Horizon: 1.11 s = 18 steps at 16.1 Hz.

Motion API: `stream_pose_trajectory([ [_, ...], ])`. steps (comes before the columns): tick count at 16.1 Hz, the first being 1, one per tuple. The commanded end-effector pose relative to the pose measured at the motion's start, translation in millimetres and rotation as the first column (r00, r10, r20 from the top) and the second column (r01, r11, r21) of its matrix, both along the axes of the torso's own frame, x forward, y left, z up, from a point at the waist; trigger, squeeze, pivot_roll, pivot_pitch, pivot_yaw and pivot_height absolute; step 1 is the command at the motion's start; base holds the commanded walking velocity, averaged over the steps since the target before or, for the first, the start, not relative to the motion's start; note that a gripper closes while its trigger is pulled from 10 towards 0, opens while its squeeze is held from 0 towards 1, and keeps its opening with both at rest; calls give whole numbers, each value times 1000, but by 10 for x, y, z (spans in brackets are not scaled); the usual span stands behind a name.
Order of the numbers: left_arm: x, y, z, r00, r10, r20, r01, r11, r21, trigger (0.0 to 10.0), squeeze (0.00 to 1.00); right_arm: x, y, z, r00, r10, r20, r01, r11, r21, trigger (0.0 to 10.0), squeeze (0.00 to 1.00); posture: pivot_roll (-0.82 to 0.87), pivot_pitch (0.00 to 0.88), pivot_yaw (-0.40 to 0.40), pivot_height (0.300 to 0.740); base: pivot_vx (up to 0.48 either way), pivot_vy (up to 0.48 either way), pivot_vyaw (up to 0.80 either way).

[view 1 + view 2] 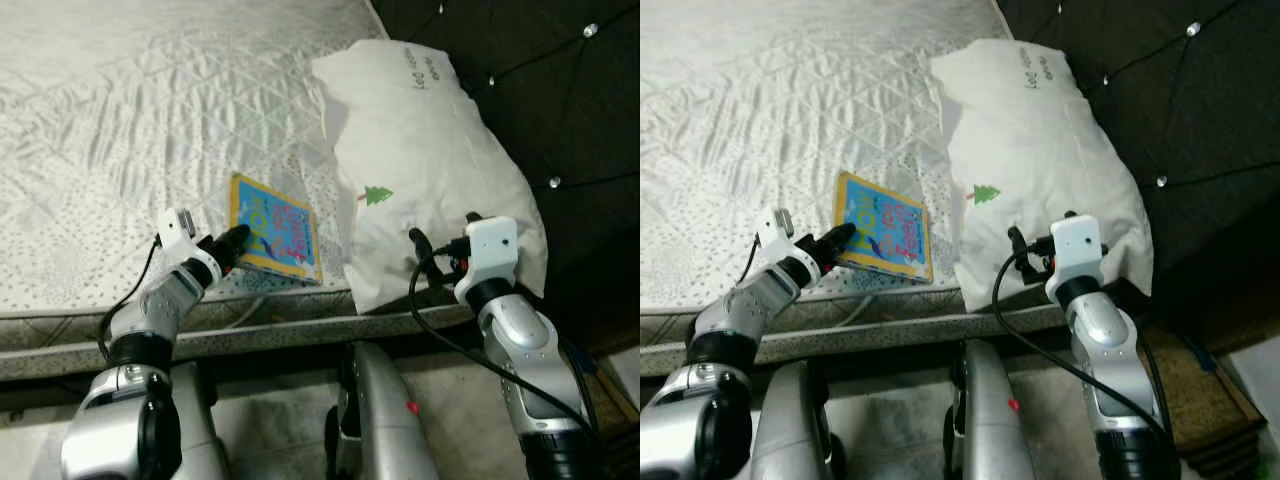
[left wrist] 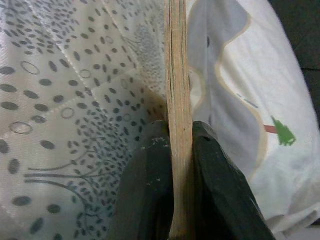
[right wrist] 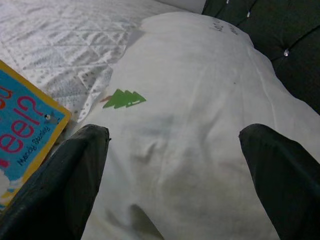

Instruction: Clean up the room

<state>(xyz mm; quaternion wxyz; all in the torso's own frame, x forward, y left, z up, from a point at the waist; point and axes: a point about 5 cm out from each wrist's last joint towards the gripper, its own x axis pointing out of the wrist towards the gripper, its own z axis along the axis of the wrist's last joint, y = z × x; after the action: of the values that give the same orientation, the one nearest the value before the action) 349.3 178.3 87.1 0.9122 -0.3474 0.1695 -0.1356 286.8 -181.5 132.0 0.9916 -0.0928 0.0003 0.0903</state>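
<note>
A thin picture book (image 1: 275, 229) with a blue cover and yellow border lies near the front edge of the quilted mattress (image 1: 120, 120). My left gripper (image 1: 232, 243) is shut on the book's near edge; the left wrist view has the book's page edge (image 2: 179, 100) clamped between both black fingers (image 2: 147, 195). To the right, a white pillow (image 1: 430, 160) with a small green tree mark leans against the dark headboard. My right gripper (image 3: 175, 165) is open, its fingers spread just in front of the pillow's lower part (image 3: 190, 125).
The dark tufted headboard (image 1: 540, 90) with shiny buttons stands at the right. The mattress front edge (image 1: 250, 335) runs across just ahead of my body. A black cable (image 1: 440, 335) loops from the right wrist.
</note>
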Motion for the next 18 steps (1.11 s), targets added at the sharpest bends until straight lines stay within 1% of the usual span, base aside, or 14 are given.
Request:
stream_pose_trajectory([
  [1, 36, -16, 21, 1000, -18, 15, 18, 1000, 13, 10000, 0, -32, -41, 39, 1000, -1, 6, 1, 1000, -20, 10000, 0, -154, 156, -153, 549, 0, 0, 0],
  [2, 47, -14, 28, 1000, -19, 18, 19, 1000, 9, 10000, 0, -36, -47, 45, 1000, 0, 7, 1, 1000, -22, 10000, 0, -156, 157, -155, 549, 0, 0, 0],
  [4, 108, 32, 84, 999, -6, 34, 5, 999, 35, 10000, 0, -83, -112, 58, 1000, -4, -1, 4, 999, -40, 10000, 0, -174, 171, -172, 549, 0, 0, 0],
  [6, 133, 54, 108, 999, -1, 41, 0, 999, 36, 10000, 0, -108, -111, 61, 1000, 9, -10, -9, 999, -53, 10000, 0, -187, 182, -183, 549, 0, 0, 0],
  [8, 157, 26, 127, 999, -11, 49, 10, 1000, 27, 10000, 0, -145, -131, 86, 1000, 18, -13, -19, 998, -67, 10000, 0, -208, 200, -197, 549, 0, 0, 0],
  [9, 177, -38, 141, 998, -32, 57, 31, 999, 19, 10000, 0, -170, -149, 98, 1000, 23, -21, -25, 997, -79, 10000, 0, -217, 207, -202, 549, 0, 0, 0],
  [11, 188, -114, 148, 997, -57, 60, 56, 998, 8, 10000, 0, -198, -174, 109, 999, 25, -26, -27, 996, -87, 10000, 0, -228, 219, -210, 549, 0, 0, 0],
  [14, 193, -312, 133, 992, -112, 56, 112, 994, 2, 10000, 0, -211, -180, 128, 999, 31, -35, -34, 995, -95, 10000, 0, -236, 229, -220, 549, 0, 0, 0],
  [16, 188, -357, 119, 990, -131, 52, 131, 991, -2, 10000, 0, -200, -157, 147, 999, 42, -35, -46, 994, -99, 10000, 0, -236, 232, -222, 549, 0, 0, 0],
  [18, 180, -345, 99, 991, -129, 43, 129, 992, 2, 10000, 0, -200, -149, 152, 998, 46, -37, -49, 994, -100, 10000, 0, -233, 232, -220, 549, 0, 0, 0],
])
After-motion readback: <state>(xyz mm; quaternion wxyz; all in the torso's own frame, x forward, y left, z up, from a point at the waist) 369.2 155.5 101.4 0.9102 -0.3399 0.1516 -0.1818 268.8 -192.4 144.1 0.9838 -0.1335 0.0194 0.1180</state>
